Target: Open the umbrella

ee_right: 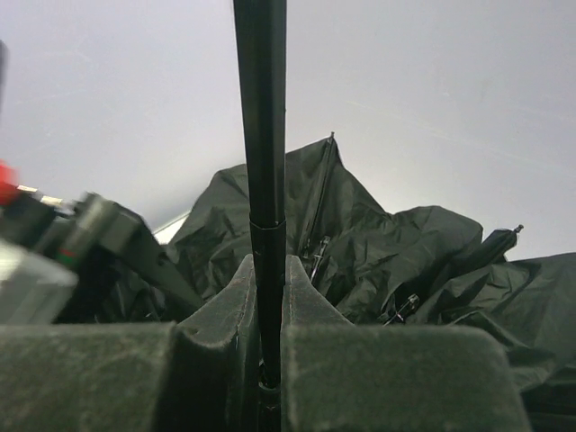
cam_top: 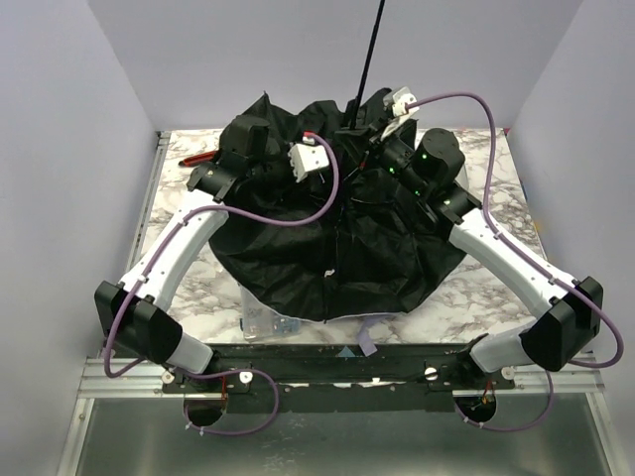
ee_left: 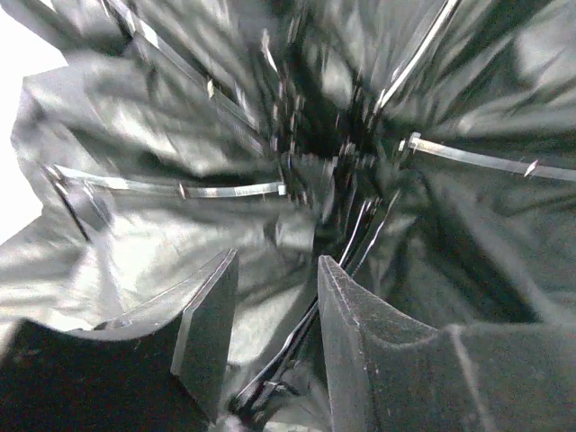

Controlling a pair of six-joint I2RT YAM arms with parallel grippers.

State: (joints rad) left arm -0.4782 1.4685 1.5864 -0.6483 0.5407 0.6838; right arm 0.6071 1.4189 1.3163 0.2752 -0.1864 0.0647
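Observation:
The umbrella (cam_top: 327, 248) lies on the marble table (cam_top: 476, 288), its canopy down and its crumpled black lining facing up. Its thin black shaft (cam_top: 369, 55) rises from the middle toward the back. My right gripper (cam_top: 365, 131) is shut on the shaft (ee_right: 261, 135) and grips it low between both fingers (ee_right: 310, 297). My left gripper (cam_top: 306, 180) is open inside the canopy. In the left wrist view its fingers (ee_left: 211, 315) stand apart over the lining, and a thin metal rib (ee_left: 297, 337) runs between them, close to the right finger. The handle is out of view.
A clear plastic box (cam_top: 266, 319) peeks out from under the canopy's front edge. A lavender strap (cam_top: 365, 339) hangs over the table's near edge. A red-tipped object (cam_top: 198, 159) lies at the back left. Grey walls close in the back and sides.

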